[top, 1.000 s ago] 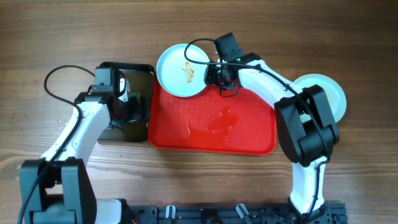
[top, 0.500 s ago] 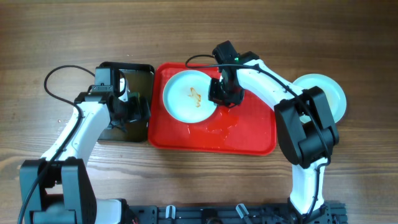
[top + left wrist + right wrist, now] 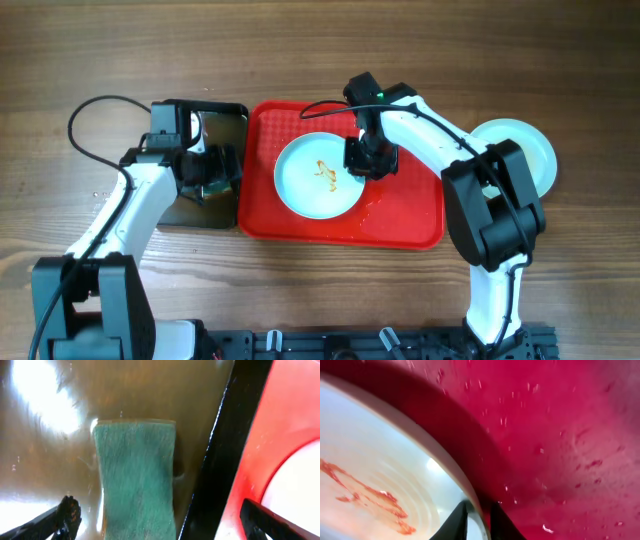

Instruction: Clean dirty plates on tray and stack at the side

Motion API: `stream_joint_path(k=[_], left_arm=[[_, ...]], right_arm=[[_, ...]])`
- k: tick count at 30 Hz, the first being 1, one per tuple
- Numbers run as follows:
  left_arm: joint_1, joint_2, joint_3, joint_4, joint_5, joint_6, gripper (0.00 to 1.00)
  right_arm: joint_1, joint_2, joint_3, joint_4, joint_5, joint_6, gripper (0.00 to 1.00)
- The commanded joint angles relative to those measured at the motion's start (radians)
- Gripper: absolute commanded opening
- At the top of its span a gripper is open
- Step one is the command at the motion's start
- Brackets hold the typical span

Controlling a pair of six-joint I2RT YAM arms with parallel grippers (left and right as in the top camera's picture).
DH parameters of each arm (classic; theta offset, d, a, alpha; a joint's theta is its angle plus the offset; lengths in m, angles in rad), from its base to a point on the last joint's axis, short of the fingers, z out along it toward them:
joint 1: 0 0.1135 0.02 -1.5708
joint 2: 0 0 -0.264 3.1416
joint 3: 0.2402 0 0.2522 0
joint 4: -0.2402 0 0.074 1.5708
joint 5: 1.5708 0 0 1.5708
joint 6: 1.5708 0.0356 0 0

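Wood-grain table (image 3: pixel 400 60), both arms in shot. You've got the red tray (image 3: pixel 400 228) dead centre, long side running left to right, with the sauced plate (image 3: pixel 300 188) lying flat inside it, left of middle and clear of the tray walls. Orange-brown squiggle (image 3: pixel 325 173) sits at the plate's centre. Your right gripper (image 3: pixel 367 160) is on that plate's right rim: the right wrist view shows the two fingertips (image 3: pixel 457 522) pinched narrow, one on the inner face and one outside, with the rim between them. Tray surface next to it is wet, with droplets and sheen all over. The second plate (image 3: pixel 537 150) is off the tray, on the table at the far right, partly hidden by the right arm; you can't tell whether more are stacked under it. Your left gripper (image 3: pixel 210 172) is over the black tray (image 3: pixel 232 112), which butts against the red tray's left edge. Jaws there are spread wide, holding nothing. The green sponge (image 3: pixel 137 475) lies flat in the wet black tray between the two fingertips, touching neither.
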Motion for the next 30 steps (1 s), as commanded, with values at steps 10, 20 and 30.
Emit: stream_joint_path(k=[10,20,30], left_arm=[[0.0,0.048,0.01,0.109,-0.037,-0.009,1.0],[0.0,0.12,0.01,0.135,-0.034,-0.009,0.81],[0.0,0.188,0.01,0.167,-0.034,-0.008,0.42]], right_arm=[[0.0,0.032,-0.024,0.051,0.056,-0.005,0.04],[0.0,0.032,-0.024,0.046,0.056,-0.006,0.04],[0.0,0.032,-0.024,0.037,0.056,-0.013,0.04]])
